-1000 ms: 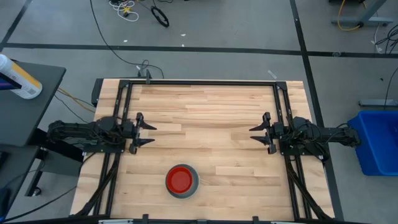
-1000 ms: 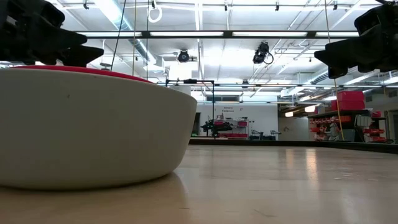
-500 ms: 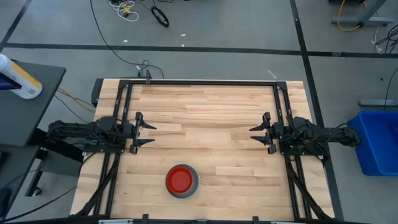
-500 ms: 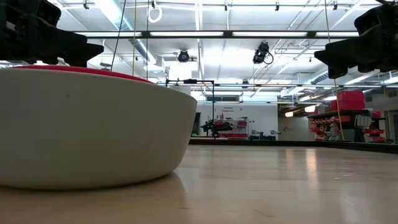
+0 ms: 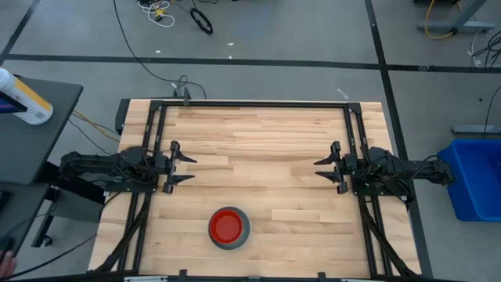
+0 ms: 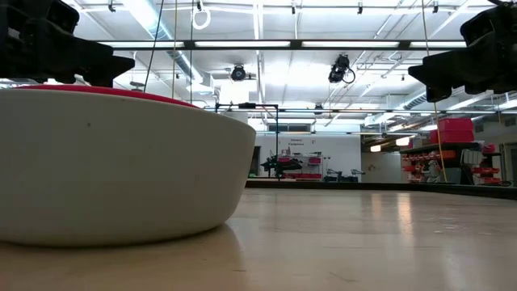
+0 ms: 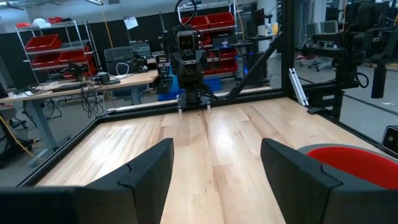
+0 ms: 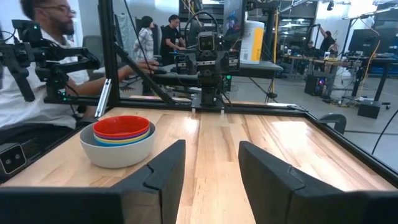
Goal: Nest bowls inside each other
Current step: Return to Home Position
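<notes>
The bowls stand nested in one stack (image 5: 228,227) near the table's near edge, left of centre. The red bowl (image 8: 122,126) is on top. Yellow and blue rims show under it, and the larger pale grey bowl (image 8: 115,152) is outermost, its base resting on the wood. In the low view the grey bowl (image 6: 113,162) fills the left side. My left gripper (image 5: 190,169) hovers open at the table's left side, pointing level toward the right. My right gripper (image 5: 318,169) hovers open at the right side, facing it. Both are far from the stack.
A black frame rail (image 5: 250,104) runs round the table's far edge and sides. Bare wood (image 5: 258,149) lies between the grippers and toward the far edge. A person (image 8: 37,74) sits beyond the table's left side. A blue bin (image 5: 473,176) stands off the table at right.
My left gripper has rolled a little about the line it points along, staying in place and open. The stack and my right gripper have kept still.
</notes>
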Robot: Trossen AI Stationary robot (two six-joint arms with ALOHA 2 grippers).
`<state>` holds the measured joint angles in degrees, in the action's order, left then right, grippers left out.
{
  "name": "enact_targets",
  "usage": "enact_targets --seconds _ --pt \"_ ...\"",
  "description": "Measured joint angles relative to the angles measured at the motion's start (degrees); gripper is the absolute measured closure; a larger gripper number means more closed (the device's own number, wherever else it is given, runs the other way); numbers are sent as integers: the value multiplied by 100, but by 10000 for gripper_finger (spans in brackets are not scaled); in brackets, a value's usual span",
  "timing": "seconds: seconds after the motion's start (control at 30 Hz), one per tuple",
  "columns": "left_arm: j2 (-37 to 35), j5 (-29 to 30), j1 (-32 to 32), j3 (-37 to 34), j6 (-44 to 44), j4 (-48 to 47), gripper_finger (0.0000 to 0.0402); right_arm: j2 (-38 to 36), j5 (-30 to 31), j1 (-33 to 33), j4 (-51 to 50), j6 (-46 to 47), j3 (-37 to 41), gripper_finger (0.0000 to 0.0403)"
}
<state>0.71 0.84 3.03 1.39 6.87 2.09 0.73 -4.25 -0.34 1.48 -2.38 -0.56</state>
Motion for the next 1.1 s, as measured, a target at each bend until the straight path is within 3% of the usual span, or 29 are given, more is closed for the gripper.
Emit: enact_targets --seconds 1.1 --pt "0 -2 0 7 2 0 152 0 11 0 0 -1 0 242"
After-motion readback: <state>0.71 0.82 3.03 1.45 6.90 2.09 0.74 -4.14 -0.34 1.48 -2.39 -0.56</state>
